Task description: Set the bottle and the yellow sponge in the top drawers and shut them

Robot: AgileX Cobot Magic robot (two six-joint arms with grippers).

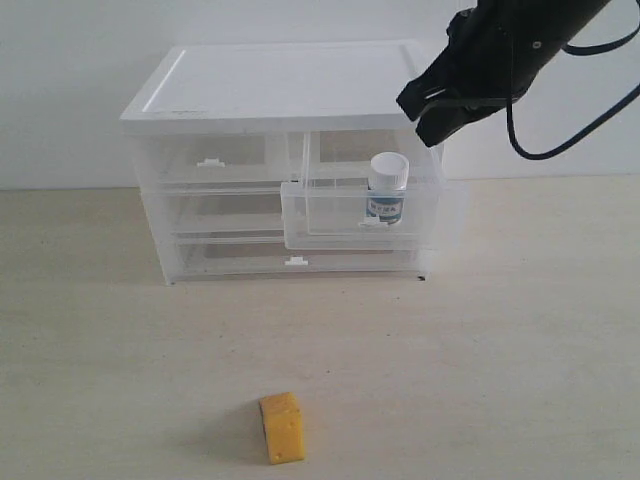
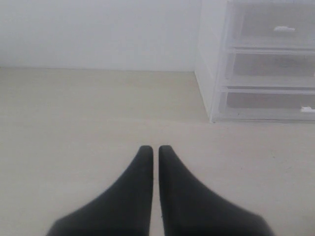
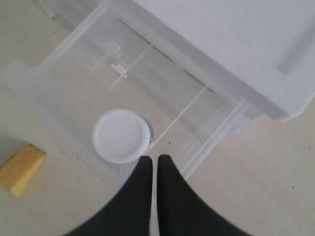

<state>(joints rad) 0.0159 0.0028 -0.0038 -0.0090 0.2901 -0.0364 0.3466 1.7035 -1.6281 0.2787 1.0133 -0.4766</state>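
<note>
You have the bottle (image 1: 387,185) standing upright inside the right top drawer (image 1: 330,228), which is pulled out of the cabinet (image 1: 280,85). The left top drawer (image 1: 210,160) sits flush and shut. Your right gripper (image 1: 412,115) hangs above the open drawer, near the bottle's cap but apart from it, claw pressed together and pinching nothing. Your left gripper (image 2: 153,148) is low over the table (image 1: 520,330), off the cabinet's left side, claw likewise pressed together and empty. The yellow sponge (image 1: 283,428) lies near the table edge closest to the exterior camera, well apart from the cabinet
</note>
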